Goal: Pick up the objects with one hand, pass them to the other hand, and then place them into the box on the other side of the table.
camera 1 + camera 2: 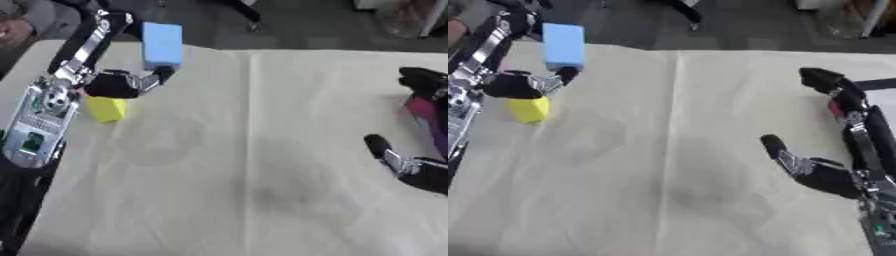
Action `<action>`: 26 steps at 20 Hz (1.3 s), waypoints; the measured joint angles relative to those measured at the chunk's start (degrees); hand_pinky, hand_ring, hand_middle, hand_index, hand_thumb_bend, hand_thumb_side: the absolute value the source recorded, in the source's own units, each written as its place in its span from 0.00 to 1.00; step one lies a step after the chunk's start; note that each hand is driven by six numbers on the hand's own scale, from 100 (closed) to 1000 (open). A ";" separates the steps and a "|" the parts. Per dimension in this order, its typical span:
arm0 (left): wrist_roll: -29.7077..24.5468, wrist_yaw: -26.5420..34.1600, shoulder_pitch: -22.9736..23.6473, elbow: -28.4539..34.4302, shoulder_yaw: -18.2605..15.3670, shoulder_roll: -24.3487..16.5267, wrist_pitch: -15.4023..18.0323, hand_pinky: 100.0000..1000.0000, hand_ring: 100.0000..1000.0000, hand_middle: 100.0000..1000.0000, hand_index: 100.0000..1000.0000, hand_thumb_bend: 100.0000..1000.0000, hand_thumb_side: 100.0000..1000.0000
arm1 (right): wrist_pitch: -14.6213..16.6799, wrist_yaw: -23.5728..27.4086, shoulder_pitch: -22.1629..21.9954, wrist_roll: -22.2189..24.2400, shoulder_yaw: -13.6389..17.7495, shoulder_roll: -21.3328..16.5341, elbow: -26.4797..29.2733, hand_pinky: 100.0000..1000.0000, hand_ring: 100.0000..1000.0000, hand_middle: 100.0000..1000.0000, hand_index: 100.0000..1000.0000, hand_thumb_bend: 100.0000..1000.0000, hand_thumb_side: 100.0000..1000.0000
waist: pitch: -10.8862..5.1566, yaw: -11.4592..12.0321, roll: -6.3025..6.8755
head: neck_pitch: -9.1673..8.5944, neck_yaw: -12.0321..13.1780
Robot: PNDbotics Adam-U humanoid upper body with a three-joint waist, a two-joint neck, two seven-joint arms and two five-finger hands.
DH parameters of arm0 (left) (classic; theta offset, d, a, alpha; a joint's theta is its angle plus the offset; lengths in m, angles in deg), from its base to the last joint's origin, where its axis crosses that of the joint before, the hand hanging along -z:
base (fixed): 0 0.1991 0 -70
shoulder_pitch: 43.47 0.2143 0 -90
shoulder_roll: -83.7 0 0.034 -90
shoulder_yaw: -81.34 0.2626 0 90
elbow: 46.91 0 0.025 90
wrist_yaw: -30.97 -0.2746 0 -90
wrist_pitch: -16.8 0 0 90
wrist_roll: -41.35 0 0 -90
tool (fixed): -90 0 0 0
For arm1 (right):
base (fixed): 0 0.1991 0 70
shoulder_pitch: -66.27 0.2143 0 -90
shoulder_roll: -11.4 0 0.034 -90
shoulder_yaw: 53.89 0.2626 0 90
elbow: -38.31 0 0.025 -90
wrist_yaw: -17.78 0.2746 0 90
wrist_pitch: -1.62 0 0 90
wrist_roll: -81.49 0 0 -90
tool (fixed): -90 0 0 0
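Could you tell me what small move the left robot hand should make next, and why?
Probably carry the light blue rectangular block toward mid-table for the handover: the left robot hand holds it raised, and the right robot hand waits open, far across the beige table.

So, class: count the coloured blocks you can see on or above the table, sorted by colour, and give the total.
Blue block: 1, held up by the left robot hand
Yellow block: 1, on the table
Pink block: at least 1, mostly hidden behind a robot hand
Total: at least 3
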 measured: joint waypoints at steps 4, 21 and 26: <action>-3.23 3.22 -1.84 -0.46 4.13 1.22 0.72 0.74 0.56 0.45 0.49 0.36 0.19 | 3.29 1.23 3.29 2.32 -3.04 -0.30 0.01 0.84 0.82 0.83 0.88 0.37 0.42 | 0.00 -0.01 -0.16 | 0.00 -0.06; -16.17 10.55 -8.06 -0.68 14.24 -0.52 1.69 0.76 0.58 0.47 0.51 0.36 0.22 | 11.72 4.56 12.69 11.15 -7.41 -2.83 0.03 0.85 0.82 0.84 0.90 0.34 0.37 | 0.00 0.12 -0.78 | 0.00 -1.07; -17.80 12.76 -9.95 -0.68 15.87 -1.18 0.12 0.75 0.58 0.47 0.51 0.37 0.23 | 15.73 0.49 15.72 11.43 -8.17 -3.93 0.04 0.86 0.83 0.84 0.90 0.34 0.36 | 0.00 0.10 -0.78 | 0.00 -1.30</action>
